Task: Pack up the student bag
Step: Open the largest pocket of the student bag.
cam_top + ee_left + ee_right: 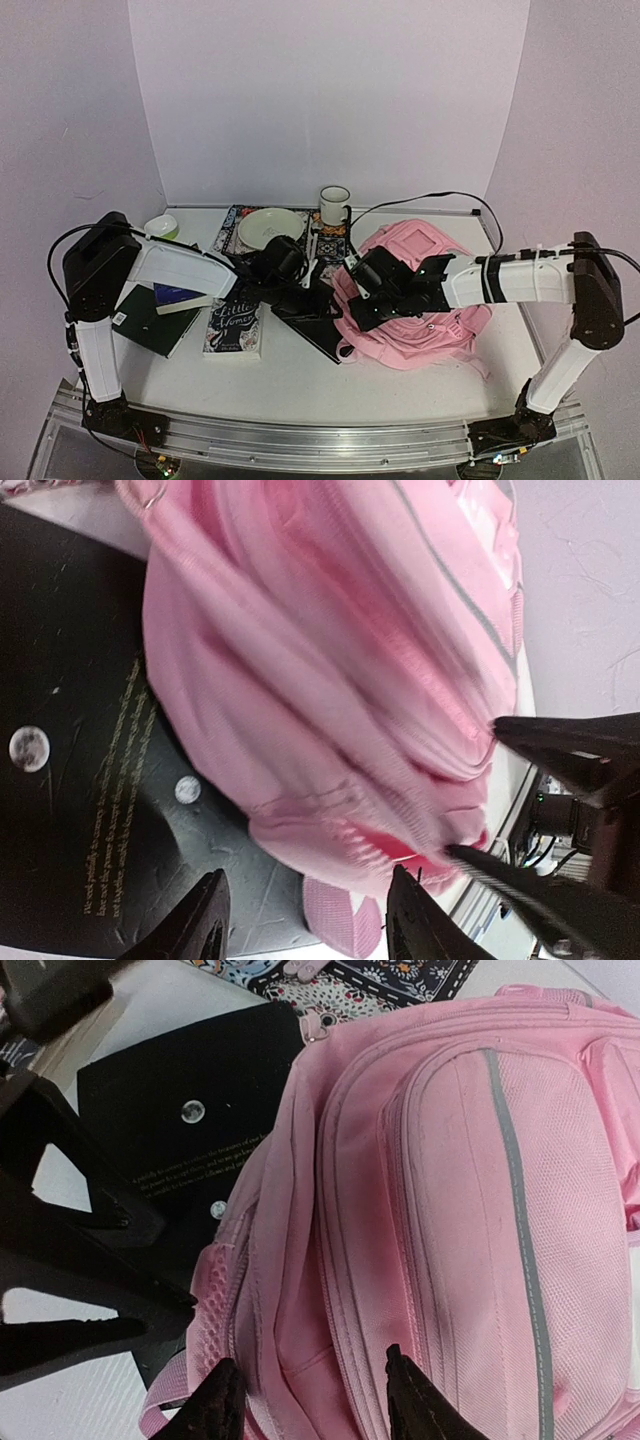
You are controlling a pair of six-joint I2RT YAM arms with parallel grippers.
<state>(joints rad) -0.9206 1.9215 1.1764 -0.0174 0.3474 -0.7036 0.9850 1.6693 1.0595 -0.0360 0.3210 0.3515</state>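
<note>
Student bag [415,345] lying flat; left hand [308,873] spread at its edge, right hand [311,1356] spread above.

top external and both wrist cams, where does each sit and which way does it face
Top external: above and behind the bases, looking down at the table; left arm and right arm show.
Left wrist: on the left arm, looking past the left tool at the pink backpack and black book; the right tool shows at right.
Right wrist: on the right arm, looking past the right tool at the pink backpack; the left tool shows at left.
Shared: both wrist views show the pink backpack and black book.
</note>
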